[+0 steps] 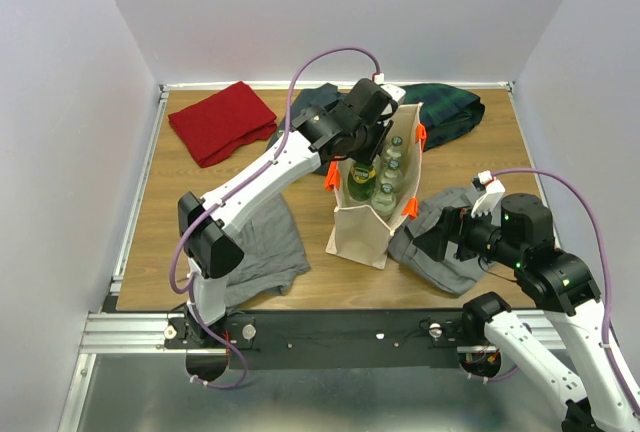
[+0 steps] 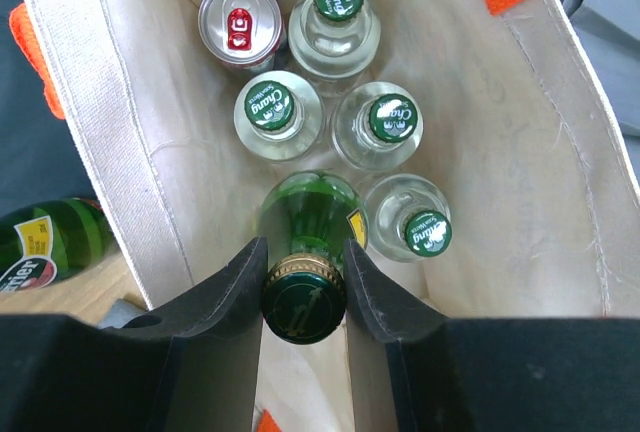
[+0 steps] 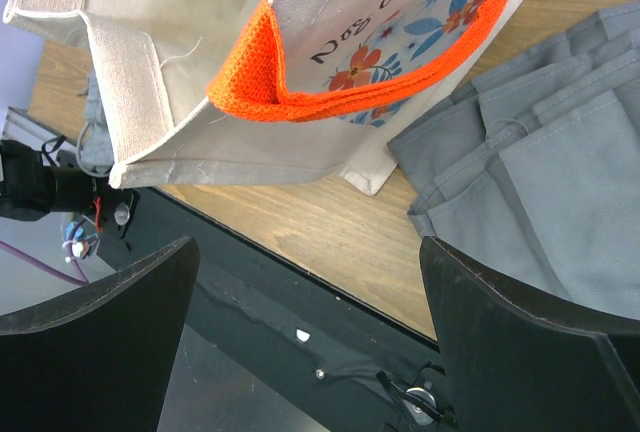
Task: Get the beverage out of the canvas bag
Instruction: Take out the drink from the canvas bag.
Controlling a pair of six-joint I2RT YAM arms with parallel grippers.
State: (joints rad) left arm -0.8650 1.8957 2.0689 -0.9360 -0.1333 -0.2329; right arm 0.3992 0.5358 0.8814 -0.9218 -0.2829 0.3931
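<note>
The beige canvas bag (image 1: 365, 237) with orange handles (image 3: 350, 87) stands upright mid-table. In the left wrist view its inside (image 2: 540, 152) holds several clear green-capped bottles (image 2: 392, 122), a silver can (image 2: 238, 24) and a green glass bottle (image 2: 310, 217). My left gripper (image 2: 303, 297) reaches down into the bag's mouth (image 1: 365, 147), shut on the green bottle's neck just under its cap. My right gripper (image 3: 310, 332) is open and empty, hovering beside the bag's near right corner (image 3: 200, 32) over grey cloth; it also shows in the top view (image 1: 430, 240).
Another green bottle (image 2: 45, 242) lies outside the bag by its wall. Grey folded clothes lie at the bag's left (image 1: 262, 247) and right (image 1: 445, 252). A red cloth (image 1: 222, 120) and dark plaid cloth (image 1: 450, 112) lie at the back. A black rail (image 1: 340, 327) edges the table.
</note>
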